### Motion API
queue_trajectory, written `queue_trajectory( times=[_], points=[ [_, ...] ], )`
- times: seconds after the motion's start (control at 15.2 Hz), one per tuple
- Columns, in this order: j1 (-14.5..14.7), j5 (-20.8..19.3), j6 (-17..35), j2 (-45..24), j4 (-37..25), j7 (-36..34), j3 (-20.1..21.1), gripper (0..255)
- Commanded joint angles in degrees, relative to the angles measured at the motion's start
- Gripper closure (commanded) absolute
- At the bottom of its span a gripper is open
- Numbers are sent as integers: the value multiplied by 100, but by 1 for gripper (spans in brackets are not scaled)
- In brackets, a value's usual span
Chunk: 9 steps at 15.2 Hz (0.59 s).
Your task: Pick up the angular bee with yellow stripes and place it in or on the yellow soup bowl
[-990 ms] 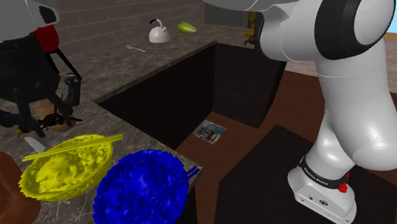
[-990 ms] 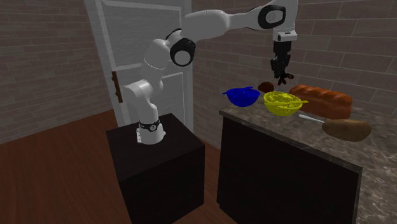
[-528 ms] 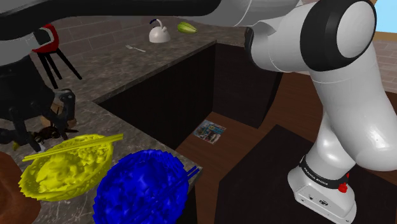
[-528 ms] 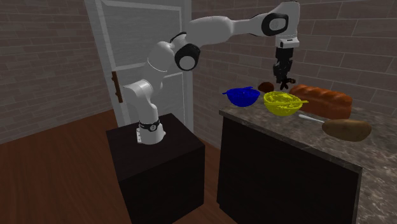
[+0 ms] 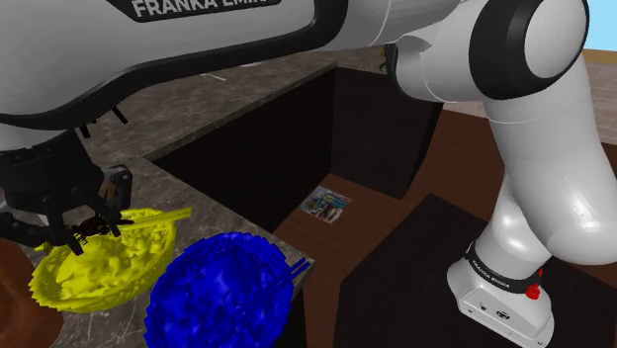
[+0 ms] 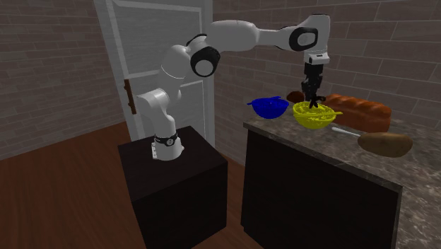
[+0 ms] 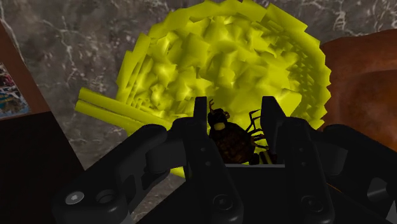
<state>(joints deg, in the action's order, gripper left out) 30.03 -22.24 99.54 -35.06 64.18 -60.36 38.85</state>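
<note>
Moved over the yellow bowl, tool clasps a dark-brown, spindly-legged bee.

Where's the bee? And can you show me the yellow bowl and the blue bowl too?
bee [image 7: 228, 139], wrist view, on its brown body.
yellow bowl [image 7: 222, 57], wrist view, on its bumpy inside.
blue bowl [image 5: 222, 292], shoulder view, on the middle of its bumpy blue surface.

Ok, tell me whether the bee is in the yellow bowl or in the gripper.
In the gripper: it is shut on the bee and holds it over the hollow of the yellow bowl, not yet released.
</note>
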Motion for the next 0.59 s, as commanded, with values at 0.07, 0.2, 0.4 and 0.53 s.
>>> queue_trajectory(
  times=[0.07,0.2,0.4,0.53],
  points=[
    [-35,7,91,24,117,-13,5,255],
    [-35,7,91,23,117,-13,5,255],
    [-35,7,91,23,117,-13,5,255],
    [-35,7,91,23,116,-13,5,0]
  ],
)
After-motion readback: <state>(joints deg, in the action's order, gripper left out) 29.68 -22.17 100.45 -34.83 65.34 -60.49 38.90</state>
